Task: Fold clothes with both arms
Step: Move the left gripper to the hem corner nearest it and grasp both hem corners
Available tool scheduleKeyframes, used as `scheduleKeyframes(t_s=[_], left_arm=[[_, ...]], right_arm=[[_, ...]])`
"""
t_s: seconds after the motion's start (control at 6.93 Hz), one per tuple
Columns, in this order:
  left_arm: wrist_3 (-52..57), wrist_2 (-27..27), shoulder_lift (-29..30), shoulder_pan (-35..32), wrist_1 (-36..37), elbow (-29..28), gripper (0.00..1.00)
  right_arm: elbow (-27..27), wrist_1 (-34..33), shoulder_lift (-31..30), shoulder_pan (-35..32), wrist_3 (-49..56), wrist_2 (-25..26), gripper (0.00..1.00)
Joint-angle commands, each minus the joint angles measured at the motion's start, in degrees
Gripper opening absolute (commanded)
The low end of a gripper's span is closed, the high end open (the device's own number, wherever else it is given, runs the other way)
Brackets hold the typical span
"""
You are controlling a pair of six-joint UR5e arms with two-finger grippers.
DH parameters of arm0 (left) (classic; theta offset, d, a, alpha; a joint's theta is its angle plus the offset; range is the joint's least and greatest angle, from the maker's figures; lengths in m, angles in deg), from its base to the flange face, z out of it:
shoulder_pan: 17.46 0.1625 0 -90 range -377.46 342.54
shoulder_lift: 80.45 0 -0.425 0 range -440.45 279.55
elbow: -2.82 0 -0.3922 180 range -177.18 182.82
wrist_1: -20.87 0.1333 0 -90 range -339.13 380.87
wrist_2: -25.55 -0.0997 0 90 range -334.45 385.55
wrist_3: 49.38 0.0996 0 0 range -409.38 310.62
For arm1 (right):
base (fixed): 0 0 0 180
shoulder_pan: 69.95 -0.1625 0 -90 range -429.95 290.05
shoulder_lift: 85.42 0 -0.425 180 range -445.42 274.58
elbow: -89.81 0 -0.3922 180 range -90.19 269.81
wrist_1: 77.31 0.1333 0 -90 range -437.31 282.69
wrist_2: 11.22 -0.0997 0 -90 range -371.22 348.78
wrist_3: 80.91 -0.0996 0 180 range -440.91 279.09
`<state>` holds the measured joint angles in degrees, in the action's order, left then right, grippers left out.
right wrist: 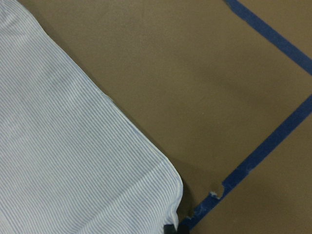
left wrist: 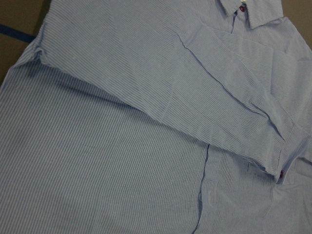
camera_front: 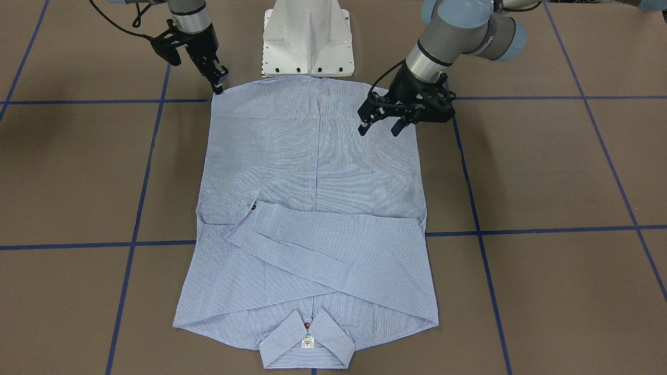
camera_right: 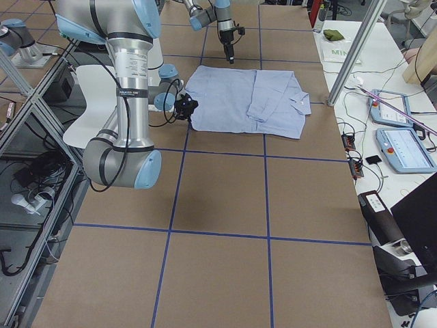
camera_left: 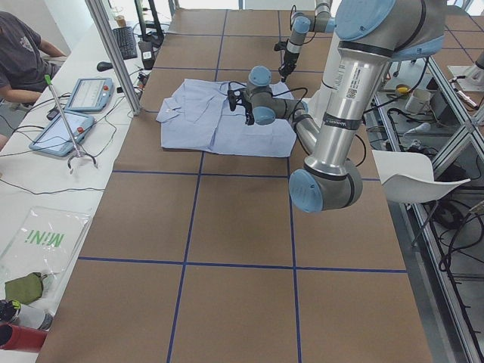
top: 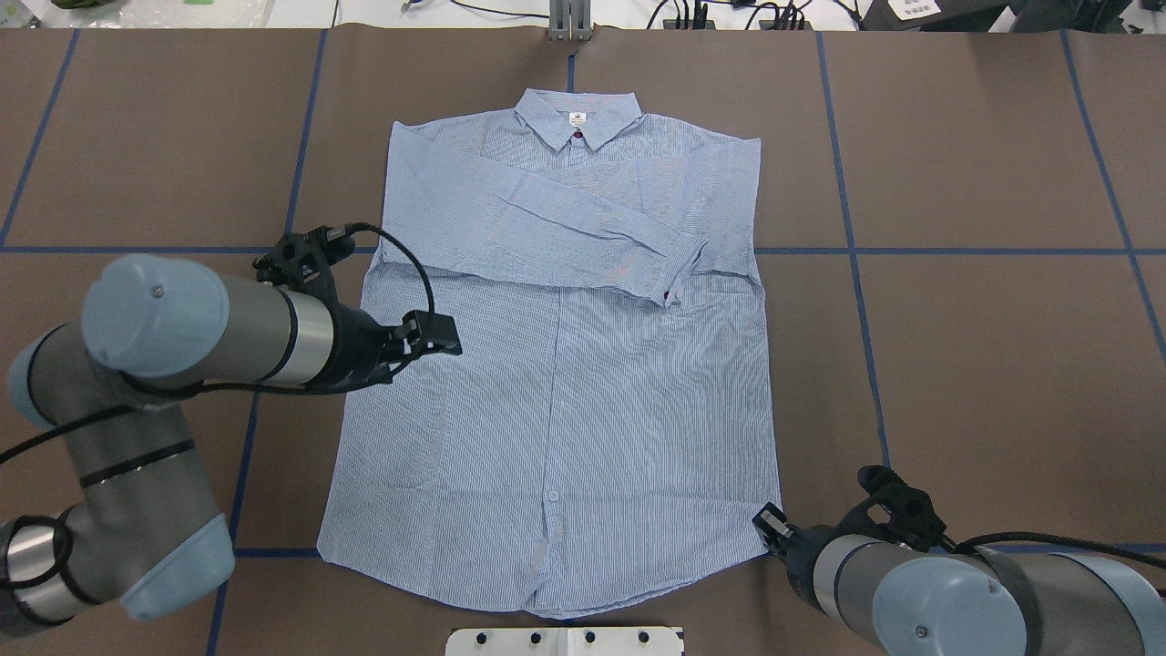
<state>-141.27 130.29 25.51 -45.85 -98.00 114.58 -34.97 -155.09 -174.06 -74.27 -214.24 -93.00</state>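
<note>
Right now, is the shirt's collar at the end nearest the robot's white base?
No: the collar lies at the far end of the shirt, and the hem sits by the base.

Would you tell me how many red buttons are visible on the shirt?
2: the collar button and the cuff button on the folded sleeve. Others may be hidden.

Brown tabletop point(top: 984, 392) w/ blue tape grid point(top: 1002, 251), white chair point(camera_left: 412, 175) beside, alu post point(camera_left: 113, 53), side desk point(camera_left: 26, 181) w/ tablets point(camera_left: 60, 132).

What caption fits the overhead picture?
Blue striped shirt lies flat, a sleeve folded across; left end effector over it, right end effector at a hem corner.
</note>
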Motion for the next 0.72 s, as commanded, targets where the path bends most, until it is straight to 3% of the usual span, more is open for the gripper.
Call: scheduleKeyframes(t_s=[0.0,0.14,0.29,0.58], left_arm=[[-1.5,-5.0,-9.8,6.4,-0.4,5.3,0.99],[-7.5,-4.4,-11.5,8.6,0.0,5.9,0.97],[-12.1,-4.7,-12.1,11.2,0.0,5.7,0.88],[-12.4,-6.5,-13.8,13.1,0.3,4.0,0.87]], right_arm=[[-0.5,0.0,0.0,-0.3,0.1,-0.4,0.00],[-0.4,0.0,-0.1,-0.3,0.1,-0.4,0.00],[-0.5,0.0,0.0,-0.3,0.1,-0.4,0.00],[-0.4,0.0,0.0,-0.3,0.1,-0.4,0.00]])
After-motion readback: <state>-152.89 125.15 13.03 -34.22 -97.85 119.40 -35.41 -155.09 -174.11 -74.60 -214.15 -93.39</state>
